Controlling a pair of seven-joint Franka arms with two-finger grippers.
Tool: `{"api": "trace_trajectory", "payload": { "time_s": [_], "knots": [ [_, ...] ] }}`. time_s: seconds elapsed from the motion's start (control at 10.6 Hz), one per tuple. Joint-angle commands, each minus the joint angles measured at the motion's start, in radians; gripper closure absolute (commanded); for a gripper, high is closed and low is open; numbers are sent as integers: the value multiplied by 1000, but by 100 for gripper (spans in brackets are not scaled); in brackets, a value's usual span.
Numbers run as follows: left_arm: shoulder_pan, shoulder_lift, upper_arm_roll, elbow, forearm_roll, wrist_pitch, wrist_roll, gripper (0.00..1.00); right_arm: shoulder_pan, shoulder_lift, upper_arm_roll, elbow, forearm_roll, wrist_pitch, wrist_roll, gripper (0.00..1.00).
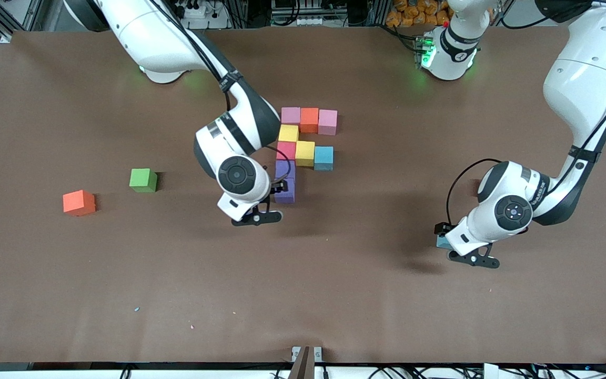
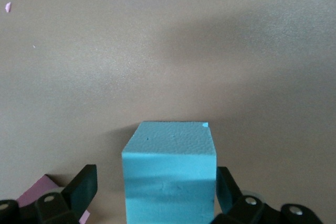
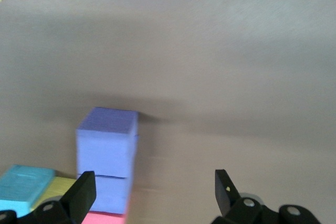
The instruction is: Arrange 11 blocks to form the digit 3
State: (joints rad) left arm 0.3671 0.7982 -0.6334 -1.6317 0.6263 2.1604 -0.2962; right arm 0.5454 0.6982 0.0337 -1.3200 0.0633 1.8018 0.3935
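Front view: the cluster of blocks sits centre frame, the right gripper just left of the purple pair, jaws wide and empty. At lower right the left gripper hangs over a cyan block.

Left wrist view: that cyan block stands between wide fingers, not yet gripped (off-centre to the right, I judge). Best to close squarely on its flat sides.

Right wrist view: purple blocks lie off-centre from its open gripper.
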Motion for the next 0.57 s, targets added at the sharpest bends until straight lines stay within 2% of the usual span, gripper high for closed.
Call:
{"api": "trace_trajectory", "payload": {
  "time_s": [0.0,0.09,0.19,0.38,0.47],
  "knots": [
    [-11,24,8,35,15,-5,11,44,-50,-125,2,-54,-84,-63,-89,0],
    [-11,23,8,35,15,-4,8,90,-74,-175,3,-57,-88,-96,-149,0],
    [-10,21,8,35,3,-4,-7,100,-91,-196,3,-56,-86,-139,-174,0],
    [1,9,4,35,-13,-5,-49,100,-135,-252,0,-67,-89,-199,-200,0],
    [-13,-3,1,38,-39,-5,-120,100,-157,-285,0,-82,-89,-211,-276,0]
  ]
}}
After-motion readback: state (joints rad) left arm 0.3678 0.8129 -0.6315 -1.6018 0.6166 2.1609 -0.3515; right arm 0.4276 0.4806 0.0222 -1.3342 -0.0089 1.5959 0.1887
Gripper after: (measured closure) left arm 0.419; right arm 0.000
